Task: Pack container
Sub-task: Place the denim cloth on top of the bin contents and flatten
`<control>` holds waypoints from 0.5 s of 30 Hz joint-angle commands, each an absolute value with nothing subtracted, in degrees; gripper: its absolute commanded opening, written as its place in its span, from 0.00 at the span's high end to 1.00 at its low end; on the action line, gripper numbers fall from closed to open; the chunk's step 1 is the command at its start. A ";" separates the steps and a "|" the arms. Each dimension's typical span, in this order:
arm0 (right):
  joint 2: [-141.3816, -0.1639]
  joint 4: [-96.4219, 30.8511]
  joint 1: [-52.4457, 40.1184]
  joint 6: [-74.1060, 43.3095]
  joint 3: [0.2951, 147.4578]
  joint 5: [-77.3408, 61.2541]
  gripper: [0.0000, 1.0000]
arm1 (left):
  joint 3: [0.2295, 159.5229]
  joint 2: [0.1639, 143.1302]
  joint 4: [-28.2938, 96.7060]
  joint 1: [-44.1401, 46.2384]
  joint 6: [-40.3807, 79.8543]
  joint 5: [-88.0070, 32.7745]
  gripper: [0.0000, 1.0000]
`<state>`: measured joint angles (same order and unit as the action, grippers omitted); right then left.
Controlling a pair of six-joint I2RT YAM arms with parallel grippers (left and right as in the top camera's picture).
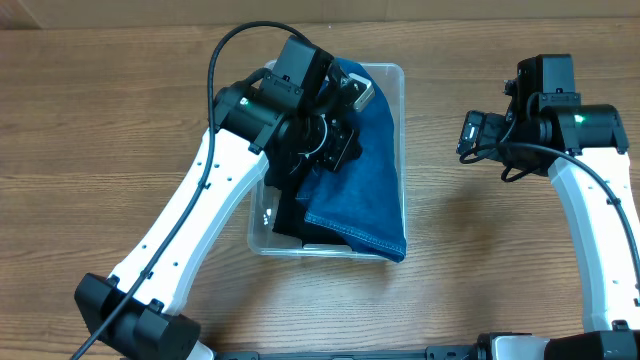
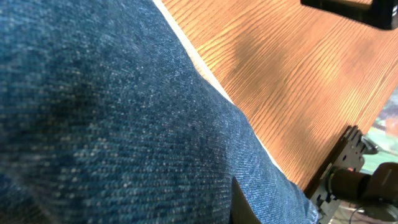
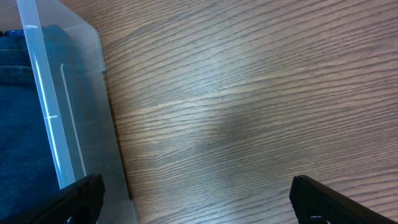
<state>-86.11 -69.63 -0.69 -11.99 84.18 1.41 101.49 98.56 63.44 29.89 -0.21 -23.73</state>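
Observation:
The clear plastic container (image 1: 395, 72) stands at the table's middle. A blue denim garment (image 1: 365, 190) lies in it and hangs over its front right corner, with a black cloth (image 1: 285, 215) beside it on the left. My left gripper (image 1: 350, 95) is down at the far end of the container, against the denim. The denim (image 2: 112, 112) covers much of the left wrist view and hides the jaws except one dark finger (image 2: 239, 202). My right gripper (image 3: 199, 199) is open and empty over bare table, just right of the container wall (image 3: 74, 112).
Wooden table (image 1: 480, 240) all round the container. My right arm (image 1: 560, 110) stands to the right of the bin, and the left arm's white link (image 1: 190, 220) crosses the table at its left.

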 commanded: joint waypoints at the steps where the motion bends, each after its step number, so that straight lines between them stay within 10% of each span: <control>1: -85.84 -69.36 -0.51 -12.05 84.20 1.17 0.00 | 103.02 99.13 61.89 30.46 -6.76 -25.52 0.96; 10: -85.84 -69.60 -0.51 -12.03 84.20 1.17 0.00 | 103.00 104.73 65.49 26.55 -4.97 -13.08 0.94; 13: -85.84 -69.58 -0.51 -12.03 84.20 1.17 0.00 | 103.02 104.71 73.19 22.63 0.89 2.66 0.00; 15: -85.84 -69.56 -0.51 -12.05 84.20 1.15 0.00 | 103.02 104.71 75.29 20.78 3.75 5.08 0.00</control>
<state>-86.11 -69.78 -0.69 -11.99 84.18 1.39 101.56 104.95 73.23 24.53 -2.04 -7.66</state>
